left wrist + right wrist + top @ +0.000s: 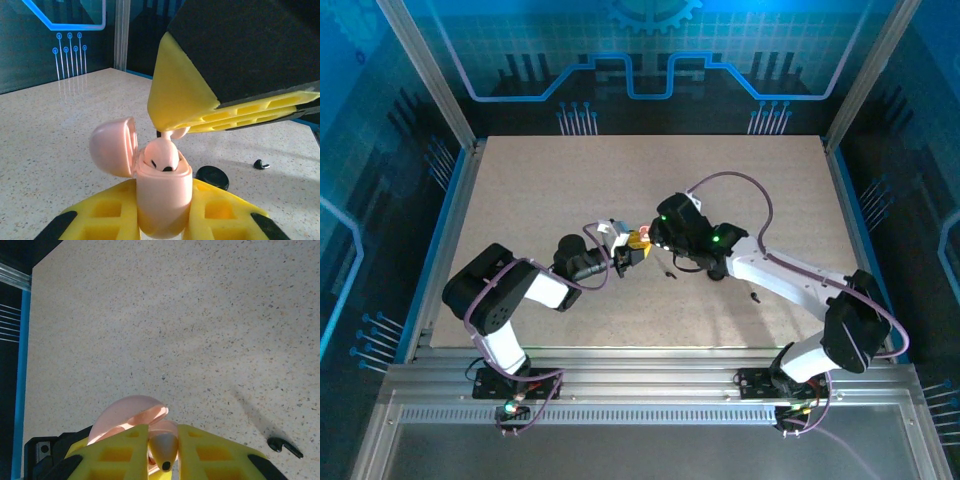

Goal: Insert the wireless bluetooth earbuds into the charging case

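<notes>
While the left tool [164, 215] grips the charging case [162, 190], the right tool [162, 432] pinches an earbud [163, 450], partly hidden.

The left gripper [161, 220] clamps the open charging case [162, 195] from both sides. Directly above its mouth the right gripper [163, 442] pinches a pink earbud [162, 156], blocking entry. A round black case [212, 176] and a black earbud [261, 164] lie to its right. The table [640, 180] on its far side is bare.

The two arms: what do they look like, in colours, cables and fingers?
Both arms have black joints and white links: left arm, right arm. A purple cable runs along each. Green lights glow on the right wrist. The fingers are yellow, with moulded hollows and black parts farther back.
</notes>
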### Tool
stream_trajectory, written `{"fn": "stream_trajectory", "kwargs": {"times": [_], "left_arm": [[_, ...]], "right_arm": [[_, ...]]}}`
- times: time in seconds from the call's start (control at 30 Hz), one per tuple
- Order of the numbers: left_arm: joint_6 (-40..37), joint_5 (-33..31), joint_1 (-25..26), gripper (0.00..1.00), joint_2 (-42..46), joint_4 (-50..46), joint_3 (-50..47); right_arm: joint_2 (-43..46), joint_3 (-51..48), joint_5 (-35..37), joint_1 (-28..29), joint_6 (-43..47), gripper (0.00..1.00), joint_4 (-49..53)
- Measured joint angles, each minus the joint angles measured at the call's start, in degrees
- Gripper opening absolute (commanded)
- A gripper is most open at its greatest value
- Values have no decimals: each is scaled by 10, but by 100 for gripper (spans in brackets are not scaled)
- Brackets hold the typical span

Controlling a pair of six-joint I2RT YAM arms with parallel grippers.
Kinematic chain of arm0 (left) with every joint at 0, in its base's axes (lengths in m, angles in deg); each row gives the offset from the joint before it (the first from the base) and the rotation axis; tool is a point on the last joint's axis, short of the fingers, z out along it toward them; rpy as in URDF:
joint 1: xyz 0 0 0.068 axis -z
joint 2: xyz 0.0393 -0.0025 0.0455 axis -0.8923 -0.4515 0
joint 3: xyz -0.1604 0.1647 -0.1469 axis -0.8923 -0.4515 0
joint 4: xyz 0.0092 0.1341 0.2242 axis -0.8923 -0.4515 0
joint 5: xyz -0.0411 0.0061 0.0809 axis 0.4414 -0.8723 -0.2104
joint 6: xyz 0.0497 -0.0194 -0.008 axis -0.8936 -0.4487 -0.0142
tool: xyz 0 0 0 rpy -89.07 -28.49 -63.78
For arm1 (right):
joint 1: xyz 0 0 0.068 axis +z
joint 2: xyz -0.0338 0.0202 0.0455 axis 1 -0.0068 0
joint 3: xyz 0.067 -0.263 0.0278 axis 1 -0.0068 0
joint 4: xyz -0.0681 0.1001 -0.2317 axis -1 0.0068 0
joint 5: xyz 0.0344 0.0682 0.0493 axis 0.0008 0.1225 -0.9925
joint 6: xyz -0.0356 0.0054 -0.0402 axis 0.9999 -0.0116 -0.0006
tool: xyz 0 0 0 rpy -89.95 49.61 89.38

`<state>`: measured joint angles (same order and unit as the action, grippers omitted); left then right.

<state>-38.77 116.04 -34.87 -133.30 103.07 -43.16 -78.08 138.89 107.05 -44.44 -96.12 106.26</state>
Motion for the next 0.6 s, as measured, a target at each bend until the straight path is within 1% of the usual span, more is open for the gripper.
{"fn": "stream_trajectory", "kwargs": {"times": [0.27,0.6], "left_arm": [[9,0,0,8,12,2,0],[11,0,0,8,17,5,0]], "right_arm": [[24,-12,-2,6,4,27,-7],[33,-23,-7,5,14,34,-24]]}}
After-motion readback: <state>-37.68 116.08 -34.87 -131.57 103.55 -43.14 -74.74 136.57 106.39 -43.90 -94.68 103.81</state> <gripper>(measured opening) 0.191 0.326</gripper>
